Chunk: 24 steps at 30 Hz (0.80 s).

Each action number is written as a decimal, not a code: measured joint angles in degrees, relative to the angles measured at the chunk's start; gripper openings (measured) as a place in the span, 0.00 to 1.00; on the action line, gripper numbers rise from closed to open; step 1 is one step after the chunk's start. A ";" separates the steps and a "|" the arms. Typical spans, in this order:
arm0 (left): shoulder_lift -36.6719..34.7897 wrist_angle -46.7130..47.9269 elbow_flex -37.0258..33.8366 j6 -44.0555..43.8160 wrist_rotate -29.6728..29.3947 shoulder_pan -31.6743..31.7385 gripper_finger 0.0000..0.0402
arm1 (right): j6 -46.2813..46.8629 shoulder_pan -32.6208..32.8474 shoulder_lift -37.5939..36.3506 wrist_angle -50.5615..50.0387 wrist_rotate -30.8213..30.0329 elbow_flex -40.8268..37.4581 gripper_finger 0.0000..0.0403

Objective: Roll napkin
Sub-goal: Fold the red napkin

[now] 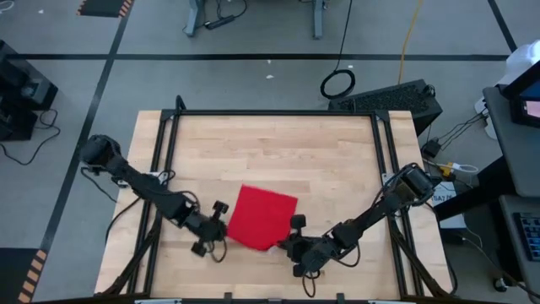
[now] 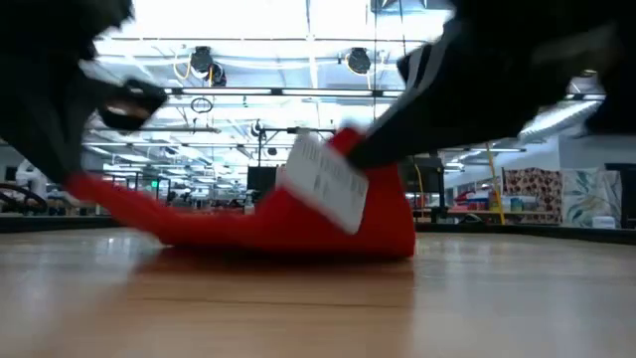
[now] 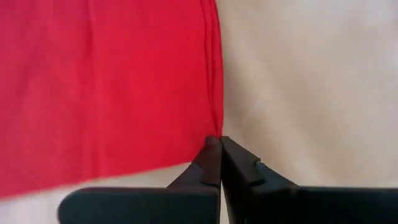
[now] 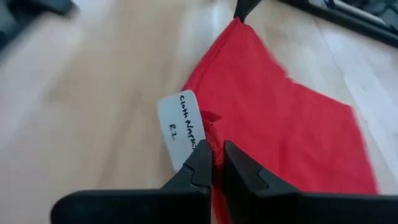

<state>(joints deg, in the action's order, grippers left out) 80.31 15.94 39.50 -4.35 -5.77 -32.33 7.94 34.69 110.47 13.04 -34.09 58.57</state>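
Near the table's (image 1: 337,152) front edge, the right end effector (image 4: 214,152) is closed on the napkin's (image 1: 261,215) corner beside its white tag (image 4: 180,130), handwritten "Cloth Napkin". The left end effector (image 3: 216,144) pinches the opposite front corner. Thin, light, limp cloth, likely to sag; corners and hems look the best holds.

Bright, even overhead light; glaring ceiling lamps (image 2: 358,62) and blurred dark arms in low view.

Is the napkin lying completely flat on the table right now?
No, the low view shows the napkin lifted at both ends, its white tag raised above the table.
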 joint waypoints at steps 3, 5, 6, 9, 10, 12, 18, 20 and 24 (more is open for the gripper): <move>-1.38 -0.97 1.67 -4.50 -0.62 -2.90 0.01 | 0.00 0.35 -2.26 0.08 1.78 0.02 0.02; -1.37 -1.05 3.01 -6.43 -2.30 -4.58 0.01 | 0.00 0.29 -3.36 -0.03 2.81 0.02 0.02; -1.37 -0.89 3.40 -7.11 -3.11 -5.29 0.01 | 0.05 0.29 -3.73 -0.09 2.93 0.02 0.02; -1.36 -1.04 4.45 -9.03 -5.40 -6.91 0.01 | 0.35 0.47 -4.80 -1.16 2.93 0.02 0.02; -1.37 -1.03 4.58 -10.66 -5.96 -7.30 0.01 | 1.00 0.65 -4.90 -1.70 2.91 0.04 0.02; -1.32 -0.86 4.60 -14.56 -6.36 -8.23 0.00 | 2.98 1.26 -4.85 -3.39 2.94 0.04 0.02; -0.18 -1.93 4.60 -19.36 -10.01 -10.70 0.00 | 6.32 2.92 -4.78 -4.46 3.46 0.04 0.02; 0.27 -1.61 4.62 -19.31 -12.86 -10.74 0.00 | 6.28 3.00 -4.78 -4.53 0.33 0.04 0.02; 0.31 0.74 4.62 -19.37 -18.38 -9.68 0.00 | 4.27 2.26 -4.78 -5.18 -4.77 0.04 0.02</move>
<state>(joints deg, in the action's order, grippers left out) 80.62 16.68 44.11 -23.71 -24.15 -42.02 12.21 36.96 105.69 7.86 -38.85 58.61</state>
